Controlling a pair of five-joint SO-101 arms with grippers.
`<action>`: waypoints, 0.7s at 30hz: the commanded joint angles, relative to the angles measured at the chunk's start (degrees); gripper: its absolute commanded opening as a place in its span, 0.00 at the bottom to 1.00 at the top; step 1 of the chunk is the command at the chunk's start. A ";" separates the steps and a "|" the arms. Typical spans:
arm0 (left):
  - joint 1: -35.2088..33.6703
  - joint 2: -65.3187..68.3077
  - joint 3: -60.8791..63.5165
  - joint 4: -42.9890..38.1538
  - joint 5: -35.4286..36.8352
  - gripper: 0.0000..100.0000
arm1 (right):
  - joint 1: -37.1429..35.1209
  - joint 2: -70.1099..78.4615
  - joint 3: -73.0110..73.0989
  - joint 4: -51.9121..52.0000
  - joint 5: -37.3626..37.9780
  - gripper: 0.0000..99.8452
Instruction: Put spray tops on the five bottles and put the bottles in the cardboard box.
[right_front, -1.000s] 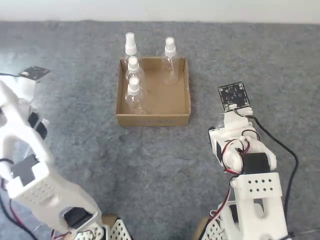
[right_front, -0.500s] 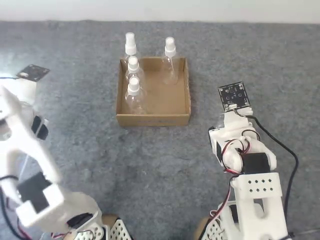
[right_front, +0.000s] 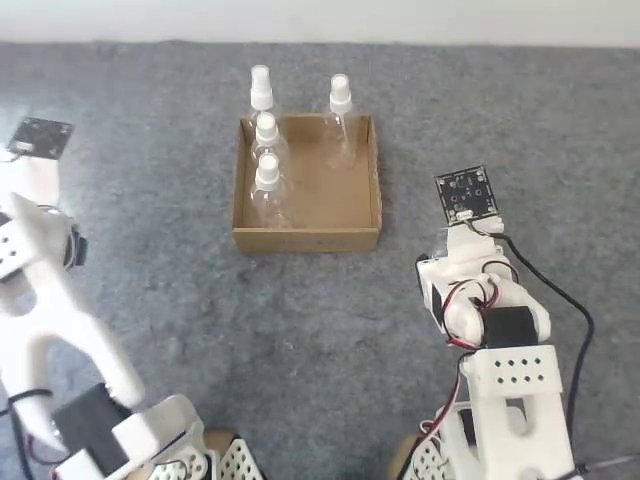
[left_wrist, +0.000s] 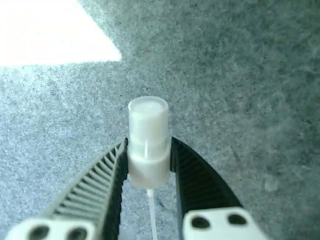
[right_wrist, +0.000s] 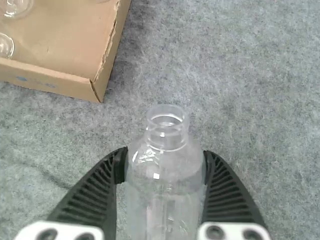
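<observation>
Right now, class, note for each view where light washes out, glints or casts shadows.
Left wrist view: a washed-out white patch lies beyond the spray top in the left gripper. Right wrist view: glints on the open bottle in the right gripper, shadow on the carpet beside the cardboard box. High view: faint shadow at the box's near wall.

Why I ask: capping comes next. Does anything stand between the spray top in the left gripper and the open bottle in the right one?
Nothing visible does. The left gripper holds the spray top, the right gripper the bottle; between the arms lies grey carpet, with the cardboard box farther back.
</observation>
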 joint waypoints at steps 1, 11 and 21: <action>0.35 -6.07 -1.36 -1.23 4.48 0.02 | 0.04 -3.38 -0.62 -0.75 0.62 0.09; 2.37 -14.33 -1.01 -5.63 17.58 0.02 | -3.82 -22.81 8.35 -0.31 1.14 0.09; 5.45 -21.10 -0.57 -8.00 32.09 0.02 | -3.91 -34.42 13.27 -0.48 1.23 0.09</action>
